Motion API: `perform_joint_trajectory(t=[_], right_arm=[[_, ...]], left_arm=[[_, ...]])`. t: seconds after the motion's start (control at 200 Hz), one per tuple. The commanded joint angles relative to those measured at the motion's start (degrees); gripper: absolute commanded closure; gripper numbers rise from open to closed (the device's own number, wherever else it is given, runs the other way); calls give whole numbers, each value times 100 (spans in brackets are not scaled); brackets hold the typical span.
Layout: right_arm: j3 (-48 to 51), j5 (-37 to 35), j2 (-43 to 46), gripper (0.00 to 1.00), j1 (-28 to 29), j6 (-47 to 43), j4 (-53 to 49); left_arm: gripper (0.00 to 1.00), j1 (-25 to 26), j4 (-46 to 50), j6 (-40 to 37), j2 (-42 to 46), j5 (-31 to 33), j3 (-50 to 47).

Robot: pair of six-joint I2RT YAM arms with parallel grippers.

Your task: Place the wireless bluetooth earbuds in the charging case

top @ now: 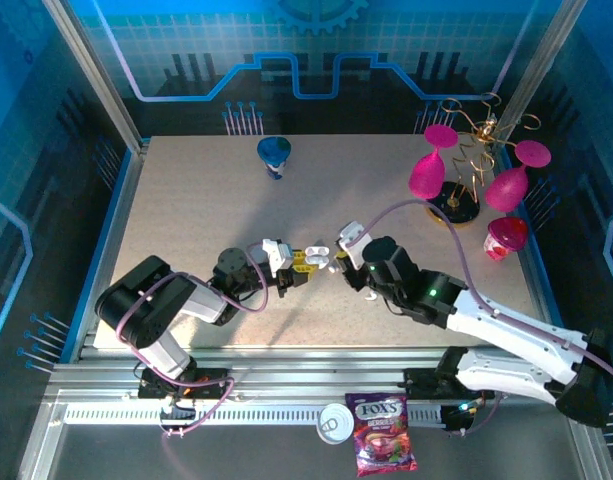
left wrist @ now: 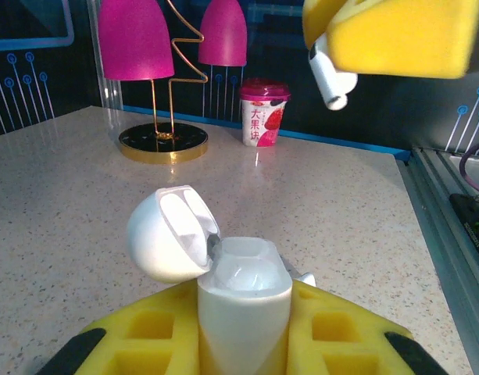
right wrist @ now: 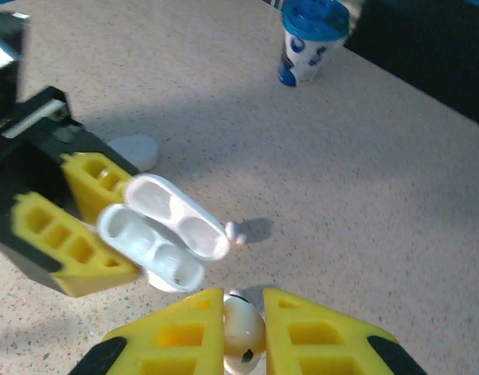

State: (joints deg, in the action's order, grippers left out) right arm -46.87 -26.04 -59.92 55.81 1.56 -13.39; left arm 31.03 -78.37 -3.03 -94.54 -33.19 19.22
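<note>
My left gripper (left wrist: 243, 316) is shut on the white charging case (left wrist: 244, 301), which stands upright between its yellow fingers with its lid (left wrist: 170, 234) flipped open to the left. In the right wrist view the open case (right wrist: 159, 234) shows two empty wells. My right gripper (right wrist: 243, 320) is shut on one white earbud (right wrist: 244, 334); the left wrist view shows that earbud (left wrist: 330, 76) hanging above and right of the case. Another earbud (right wrist: 236, 232) lies on the table just right of the case. In the top view the two grippers (top: 304, 259) (top: 338, 262) meet mid-table.
A second, closed white case (right wrist: 134, 150) lies on the table behind the left gripper. A blue cup (top: 274, 153) stands at the back. Pink glasses on a gold stand (top: 456, 175) and a red-lidded yogurt cup (top: 506, 238) are at the right.
</note>
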Motion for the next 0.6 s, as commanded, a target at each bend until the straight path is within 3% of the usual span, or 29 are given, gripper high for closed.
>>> perform_joint_trajectory(t=[0.0,0.595], right_arm=[[-250,-351,-300,86,213,-582,374],[-568,-217,-1462,87,342,-1052,1076]], left_arm=[[100,17,-188,39,-30,1,38],[100,14,-188,142,170,-30,-13]])
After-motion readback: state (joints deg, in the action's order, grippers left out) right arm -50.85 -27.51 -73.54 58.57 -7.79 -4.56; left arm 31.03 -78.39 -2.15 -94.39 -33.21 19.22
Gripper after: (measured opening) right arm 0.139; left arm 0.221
